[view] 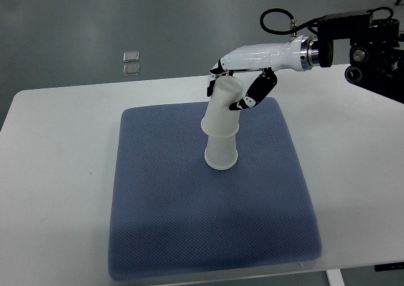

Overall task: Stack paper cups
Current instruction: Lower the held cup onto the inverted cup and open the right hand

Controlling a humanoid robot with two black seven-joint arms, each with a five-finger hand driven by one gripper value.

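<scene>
Right hand (237, 87) reaches in from the right edge, fingers (252, 95) curled around the upper paper cup (222, 109), gripping near its top. That cup is held tilted above a lower paper cup (221, 154), which stands inverted near the centre of the blue mat (164, 223). Mat lies on the white table (57, 172). 2 small clear squares (131, 62) lie on the floor beyond the table.

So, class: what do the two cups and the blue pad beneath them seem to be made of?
Upper cup, held in the right hand: probably paper, with matte white, opaque walls and no gloss.
Lower cup, upside down on the pad: looks the same.
Blue pad: likely woven fabric over soft padding, given its fine dotted texture and rounded edges.
</scene>
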